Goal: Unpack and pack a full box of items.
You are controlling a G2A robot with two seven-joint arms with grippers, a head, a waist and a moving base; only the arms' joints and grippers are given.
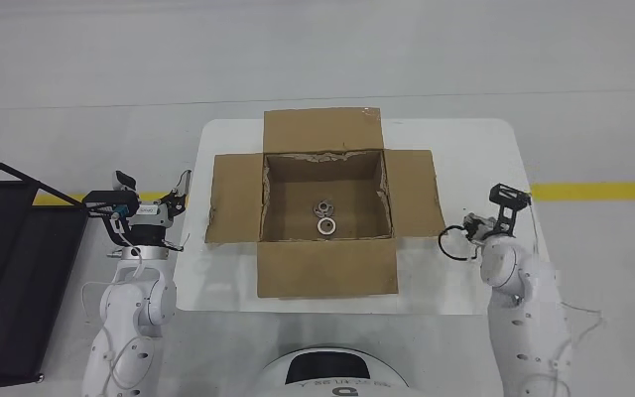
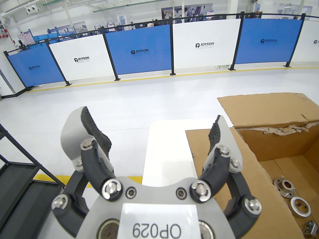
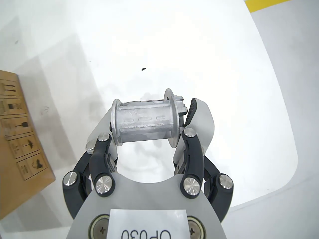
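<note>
Right gripper (image 3: pixel 152 119) clamps a flanged metal cylinder (image 3: pixel 144 123) by its ends — long axis spanning the fingers — table (image 3: pixel 174 38) beneath it, box (image 3: pixel 22 138) to its left; left gripper (image 2: pixel 152 115) gapes wide.

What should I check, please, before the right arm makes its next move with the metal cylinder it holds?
1. Grip: the right pincer is shut on the metal cylinder, clamping it end to end: ok.
2. Landing spot: the table beneath it holds nothing but a small dark speck: ok.
3. Height of the cylinder above the table: cannot tell.
4. Left pincer: open and empty, beside the box: ok.
5. Box flaps: all four folded out: ok.
6. Box emptied: not ok; a flanged part and a ring lie inside.
</note>
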